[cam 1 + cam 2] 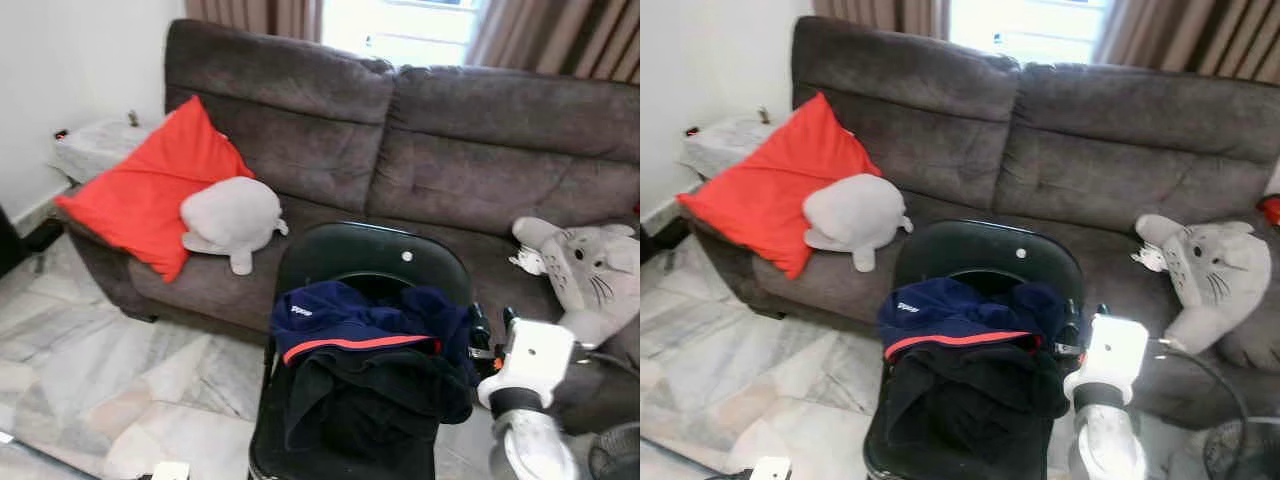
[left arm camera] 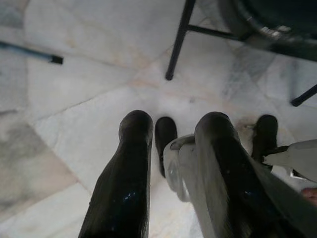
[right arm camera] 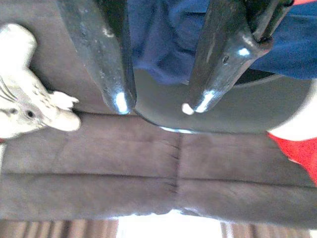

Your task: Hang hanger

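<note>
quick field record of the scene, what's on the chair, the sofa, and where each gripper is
chair: black chair facing away from the sofa, seat piled with clothes
clothes: navy jacket with a red stripe on top of a black garment
sofa: brown sofa with a red cushion, a grey plush and a grey cat-like plush
right gripper: right gripper open, at the chair's right edge beside the navy jacket
left gripper: left gripper low, pointing at the marble floor, open, holding nothing
hanger: cannot make one out
</note>
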Motion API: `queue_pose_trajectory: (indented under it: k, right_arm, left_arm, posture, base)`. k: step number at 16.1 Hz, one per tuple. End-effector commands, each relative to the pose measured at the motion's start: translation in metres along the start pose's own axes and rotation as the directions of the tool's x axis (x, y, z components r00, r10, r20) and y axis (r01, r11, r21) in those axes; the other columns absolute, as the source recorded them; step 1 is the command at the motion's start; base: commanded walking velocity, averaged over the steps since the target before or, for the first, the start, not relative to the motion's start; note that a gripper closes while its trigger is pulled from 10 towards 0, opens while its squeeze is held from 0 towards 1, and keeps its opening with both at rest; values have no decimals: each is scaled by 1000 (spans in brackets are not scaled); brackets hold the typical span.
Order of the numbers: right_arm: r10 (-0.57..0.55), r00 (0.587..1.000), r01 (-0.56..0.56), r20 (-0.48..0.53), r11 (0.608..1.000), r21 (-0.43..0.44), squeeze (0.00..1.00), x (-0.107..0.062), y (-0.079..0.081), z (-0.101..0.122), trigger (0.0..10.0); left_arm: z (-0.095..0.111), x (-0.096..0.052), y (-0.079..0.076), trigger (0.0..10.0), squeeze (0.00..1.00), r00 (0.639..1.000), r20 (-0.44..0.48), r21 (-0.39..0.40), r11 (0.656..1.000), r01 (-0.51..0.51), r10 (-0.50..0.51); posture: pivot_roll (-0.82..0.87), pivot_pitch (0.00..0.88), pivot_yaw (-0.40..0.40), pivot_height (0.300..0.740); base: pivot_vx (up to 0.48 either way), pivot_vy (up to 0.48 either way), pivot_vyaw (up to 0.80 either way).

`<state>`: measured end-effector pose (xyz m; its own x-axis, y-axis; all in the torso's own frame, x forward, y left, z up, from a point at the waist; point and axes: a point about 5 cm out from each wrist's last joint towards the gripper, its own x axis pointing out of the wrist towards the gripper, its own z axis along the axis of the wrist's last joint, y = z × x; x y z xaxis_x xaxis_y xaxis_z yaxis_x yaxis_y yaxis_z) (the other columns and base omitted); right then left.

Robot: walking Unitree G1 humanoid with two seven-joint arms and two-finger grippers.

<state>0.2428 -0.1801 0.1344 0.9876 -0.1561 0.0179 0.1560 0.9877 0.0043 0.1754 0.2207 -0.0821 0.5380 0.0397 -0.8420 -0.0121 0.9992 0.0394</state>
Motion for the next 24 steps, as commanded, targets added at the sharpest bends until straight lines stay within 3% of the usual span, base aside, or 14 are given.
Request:
queue_pose_trajectory:
  k: [1, 2, 3, 4, 5, 8, 11, 12, 15, 16, 17, 18, 20, 24]
  right_arm:
    - [9, 999, -10, -53, 1000, -5, 0, -4, -4, 9, 10000]
    - [12, 984, -25, -176, 997, -68, 0, -4, -9, 6, 10000]
    - [-5, 960, -14, -279, 998, -65, 0, -3, -16, 6, 10000]
    - [-7, 959, 3, -284, 1000, -13, 459, 4, -20, 15, 10000]
    - [7, 953, -8, -302, 1000, -3, 1000, 8, -19, 20, 10000]
    - [73, 937, -58, -342, 997, 53, 1000, 16, -11, 36, 10000]
    - [122, 907, -133, -403, 991, 1, 1000, 23, -18, 41, 10000]
    - [101, 895, -162, -435, 981, -105, 0, 24, -27, 43, 10000]
    - [85, 884, -149, -460, 983, -106, 0, 25, -40, 43, 10000]
    - [136, 869, -144, -475, 989, 20, 569, 26, -39, 44, 10000]
    - [226, 844, -185, -486, 974, 130, 1000, 24, -34, 41, 10000]
    - [255, 827, -217, -502, 967, 133, 1000, 23, -32, 37, 10000]
    - [249, 800, -238, -546, 967, 92, 0, 22, -36, 23, 10000]
    - [262, 779, -285, -569, 957, 49, 0, 25, -35, 18, 10000]
  left_arm:
    - [-3, -1, 2, 10000, 0, 1000, -20, 15, 1000, -6, 7]
    - [-2, -1, 3, 10000, 0, 1000, -20, 17, 1000, -6, 6]
    - [-2, 0, 3, 10000, 0, 1000, -21, 20, 1000, -3, 4]
    - [-1, 0, 3, 10000, 0, 1000, -21, 22, 1000, -1, 1]
    - [-1, 0, 3, 10000, 0, 1000, -21, 24, 1000, 0, 0]
    - [-1, 0, 2, 10000, 0, 1000, -22, 26, 1000, 7, -6]
    - [-1, 0, 2, 10000, 0, 1000, -26, 29, 999, 13, -12]
    - [-1, 0, 2, 10000, 0, 1000, -27, 31, 999, 14, -13]
    - [-2, 0, 2, 10000, 0, 999, -31, 34, 999, 19, -18]
    - [-3, 0, 2, 10000, 0, 999, -33, 39, 999, 22, -21]
    - [-3, -1, 2, 10000, 0, 999, -35, 42, 999, 25, -23]
    - [-3, -1, 2, 10000, 0, 999, -35, 43, 999, 26, -25]
    - [-3, -1, 1, 10000, 0, 999, -36, 45, 999, 29, -28]
    - [-4, -1, 1, 10000, 0, 999, -38, 45, 999, 31, -29]
  posture:
    - [68, 11, -42, 740]
    - [55, 12, -41, 740]
    - [48, 12, -39, 740]
    - [48, 11, -38, 740]
    - [46, 10, -37, 740]
    - [50, 5, -40, 740]
    - [50, 0, -40, 740]
    - [56, 0, -42, 740]
    - [51, 0, -39, 740]
    - [46, 0, -37, 740]
    - [50, 0, -38, 740]
    - [50, 0, -38, 740]
    - [54, 0, -39, 740]
    - [59, 0, -44, 740]
  base:
    - [0, 0, 0]
    - [0, 0, 0]
    - [0, 0, 0]
    - [0, 0, 0]
    - [0, 0, 0]
    - [0, 0, 0]
    - [0, 0, 0]
    - [0, 0, 0]
    - [0, 0, 0]
    - [0, 0, 0]
    - [0, 0, 0]
    - [0, 0, 0]
    - [0, 0, 0]
    - [0, 0, 0]
